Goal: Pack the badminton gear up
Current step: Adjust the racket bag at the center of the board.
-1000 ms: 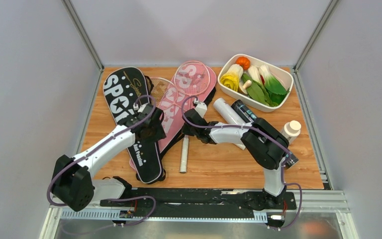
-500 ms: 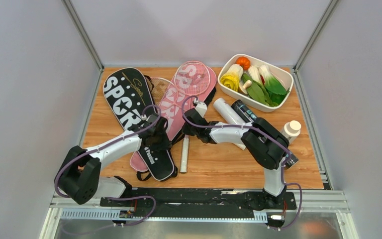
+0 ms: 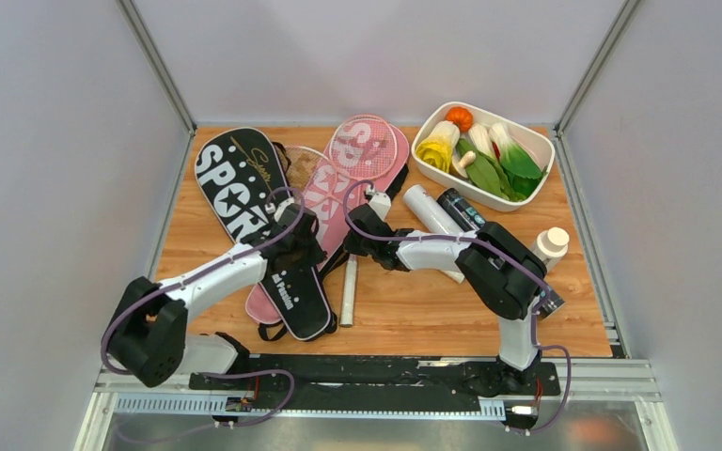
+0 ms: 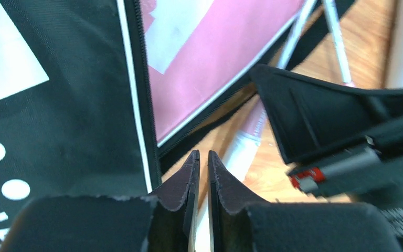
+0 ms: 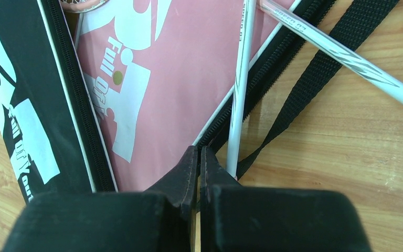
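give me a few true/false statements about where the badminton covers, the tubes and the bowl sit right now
1. The black racket-shaped "SPORT" cover lies left of the pink racket-shaped cover. True.
2. The white bowl of toy vegetables sits at the near left corner. False: it is at the far right.
3. The white tube and the black tube lie side by side. True.
4. The small white bottle is inside the bowl. False: it stands on the wooden table, near the right edge.
5. The right gripper is wide open. False: it is shut.
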Motion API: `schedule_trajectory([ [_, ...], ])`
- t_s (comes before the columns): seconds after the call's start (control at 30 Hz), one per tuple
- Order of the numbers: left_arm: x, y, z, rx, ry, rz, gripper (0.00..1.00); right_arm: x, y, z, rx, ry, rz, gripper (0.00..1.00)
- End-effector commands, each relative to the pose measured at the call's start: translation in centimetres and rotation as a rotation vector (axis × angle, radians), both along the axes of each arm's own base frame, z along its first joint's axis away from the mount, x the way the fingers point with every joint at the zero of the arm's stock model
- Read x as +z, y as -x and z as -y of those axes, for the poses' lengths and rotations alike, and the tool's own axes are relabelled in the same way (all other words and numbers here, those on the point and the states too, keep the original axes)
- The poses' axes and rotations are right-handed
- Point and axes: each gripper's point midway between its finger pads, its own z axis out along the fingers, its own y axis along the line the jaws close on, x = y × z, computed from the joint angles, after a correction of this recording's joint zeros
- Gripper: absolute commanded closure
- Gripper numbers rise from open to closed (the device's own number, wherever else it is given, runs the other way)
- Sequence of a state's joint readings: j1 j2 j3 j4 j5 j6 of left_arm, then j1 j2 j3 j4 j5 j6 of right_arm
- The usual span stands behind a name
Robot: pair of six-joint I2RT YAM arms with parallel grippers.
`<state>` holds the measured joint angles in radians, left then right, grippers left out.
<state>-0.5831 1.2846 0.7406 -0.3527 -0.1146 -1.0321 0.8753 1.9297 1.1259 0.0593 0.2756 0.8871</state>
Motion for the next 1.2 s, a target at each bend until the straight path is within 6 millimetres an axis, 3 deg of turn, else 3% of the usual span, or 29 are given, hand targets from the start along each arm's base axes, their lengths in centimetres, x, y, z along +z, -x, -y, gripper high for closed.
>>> schedule_trajectory([
  [0.0,-2.2,-0.8,-0.4,0.048,-0.08,-0.058,0.86,3.0,-0.6,-0.3,0.004,-0.056,0.063,1.0],
  [0.1,-4.6,0.2,-2.4,0.081,-0.22,-0.168,0.9,3.2,-0.7,0.1,-0.005,-0.051,0.072,1.0],
  [0.17,-5.6,2.0,-4.6,0.112,-0.337,-0.261,0.94,3.2,-0.8,0.3,-0.01,-0.052,0.07,1.0],
  [0.43,-5.8,5.4,-11.5,0.252,-0.674,-0.403,0.98,2.8,-0.8,1.2,-0.031,-0.05,0.062,1.0],
  [0.7,-5.6,7.3,-17.9,0.458,-0.719,-0.435,0.95,3.2,-1.0,2.1,-0.043,-0.055,0.068,1.0],
  [0.77,-5.1,7.1,-19.4,0.504,-0.715,-0.432,0.94,3.2,-1.0,2.0,-0.038,-0.056,0.07,1.0],
  [0.87,-4.6,5.2,-20.8,0.556,-0.677,-0.375,0.95,3.3,-1.0,1.7,-0.022,-0.062,0.074,1.0],
  [1.07,-4.2,1.8,-21.1,0.517,-0.68,-0.306,0.94,3.8,-0.8,0.5,0.074,-0.055,0.1,1.0],
  [1.17,-3.9,1.3,-22.2,0.516,-0.744,-0.289,0.9,4.3,-0.8,-0.1,0.105,-0.068,0.109,1.0],
])
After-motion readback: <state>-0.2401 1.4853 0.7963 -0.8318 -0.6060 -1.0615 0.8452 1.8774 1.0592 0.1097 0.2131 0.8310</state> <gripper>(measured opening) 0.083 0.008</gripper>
